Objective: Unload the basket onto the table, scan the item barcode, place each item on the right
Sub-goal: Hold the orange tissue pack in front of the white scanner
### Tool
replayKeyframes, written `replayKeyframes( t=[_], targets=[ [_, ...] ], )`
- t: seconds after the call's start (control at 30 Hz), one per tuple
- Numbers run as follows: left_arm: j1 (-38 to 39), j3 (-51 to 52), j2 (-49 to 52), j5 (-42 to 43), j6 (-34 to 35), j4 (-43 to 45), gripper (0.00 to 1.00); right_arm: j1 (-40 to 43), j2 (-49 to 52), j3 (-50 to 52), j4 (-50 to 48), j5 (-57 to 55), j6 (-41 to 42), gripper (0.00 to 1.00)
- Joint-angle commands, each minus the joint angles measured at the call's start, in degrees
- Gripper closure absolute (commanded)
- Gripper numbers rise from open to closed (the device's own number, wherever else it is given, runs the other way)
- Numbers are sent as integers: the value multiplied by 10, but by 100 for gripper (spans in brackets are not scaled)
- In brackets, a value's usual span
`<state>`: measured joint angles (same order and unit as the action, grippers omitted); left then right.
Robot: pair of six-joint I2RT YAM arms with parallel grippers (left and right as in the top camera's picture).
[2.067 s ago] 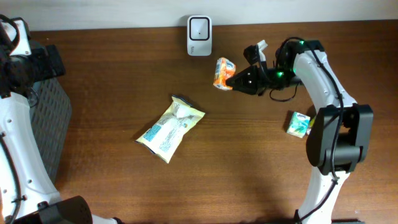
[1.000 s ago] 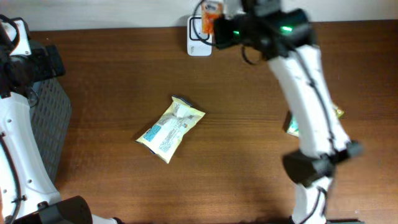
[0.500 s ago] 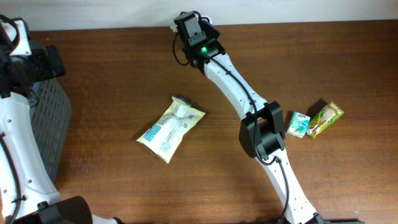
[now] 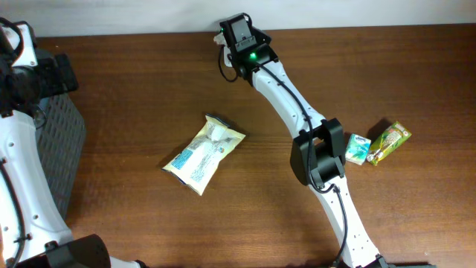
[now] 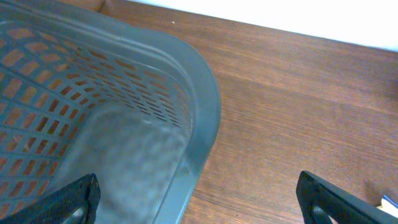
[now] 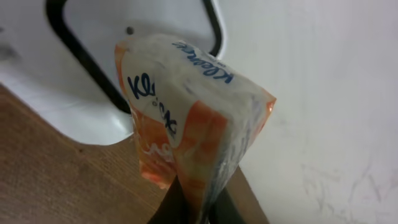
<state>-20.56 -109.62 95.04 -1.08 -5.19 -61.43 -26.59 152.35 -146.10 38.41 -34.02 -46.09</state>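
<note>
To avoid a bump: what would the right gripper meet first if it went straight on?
Probably the white scanner, just beyond the orange tissue pack that the right gripper holds; the pack would touch first. Depth is unclear.

In your right wrist view, the scanner (image 6: 68, 106) is running off the top and left edges, and the right gripper (image 6: 194, 211) is showing only as dark slivers under the tissue pack (image 6: 186, 124). Overhead, the right arm's wrist (image 4: 244, 46) is lying over all three. In the left wrist view, the basket (image 5: 200, 106) is being cropped left and below, the left gripper (image 5: 204, 199) is showing only its tips, and a blue-white scrap (image 5: 390, 202) is too cropped to identify.
</note>
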Motion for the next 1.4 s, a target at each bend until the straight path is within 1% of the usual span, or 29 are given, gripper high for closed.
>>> replayKeyframes(
  t=[0.0, 0.1, 0.13, 0.17, 0.23, 0.4, 0.47, 0.5, 0.57, 0.73, 0.83, 0.87, 0.93, 1.07, 1.23, 1.3, 1.37],
  targets=[
    [-2, -3, -10, -2, -9, 1, 1, -12, 8, 3, -2, 4, -32, 96],
    [-2, -3, -10, -2, -9, 1, 1, -11, 8, 3, -10, 4, -32, 96],
    [-2, -3, -10, -2, -9, 1, 1, -11, 8, 3, -15, 4, -44, 96],
    [-2, -3, -10, -2, -9, 1, 1, -11, 8, 3, -28, 4, -76, 96],
    [-2, -3, -10, -2, -9, 1, 1, -12, 8, 6, -57, 4, -95, 96],
    [-2, -3, -10, -2, -9, 1, 1, -8, 8, 28, -92, 24, -97, 96],
    [-2, -3, -10, -2, -9, 1, 1, -7, 8, 46, -102, 28, -143, 96],
    [-2, -3, -10, -2, -9, 1, 1, -7, 8, 56, -106, 27, -185, 96],
    [-2, -3, -10, -2, -9, 1, 1, -7, 8, 60, -111, 23, -212, 96],
    [-2, -3, -10, -2, -9, 1, 1, -8, 8, 60, -185, -60, -213, 96],
    [-2, -3, -10, -2, -9, 1, 1, -9, 8, 60, -198, -65, -212, 96],
    [-2, -3, -10, -2, -9, 1, 1, -9, 8, 60, -198, -60, -212, 96],
    [-2, -3, -10, -2, -9, 1, 1, -9, 8, 60, -199, -9, -210, 96],
    [-2, -3, -10, -2, -9, 1, 1, -7, 8, 60, -232, 5, -210, 96],
    [-2, -3, -10, -2, -9, 1, 1, -7, 8, 61, -205, 82, -212, 96],
    [-2, -3, -10, -2, -9, 1, 1, -7, 8, 61, -213, 79, -212, 96],
    [-2, -3, -10, -2, -9, 1, 1, -7, 8, 61, -223, 39, -212, 96]
  ],
)
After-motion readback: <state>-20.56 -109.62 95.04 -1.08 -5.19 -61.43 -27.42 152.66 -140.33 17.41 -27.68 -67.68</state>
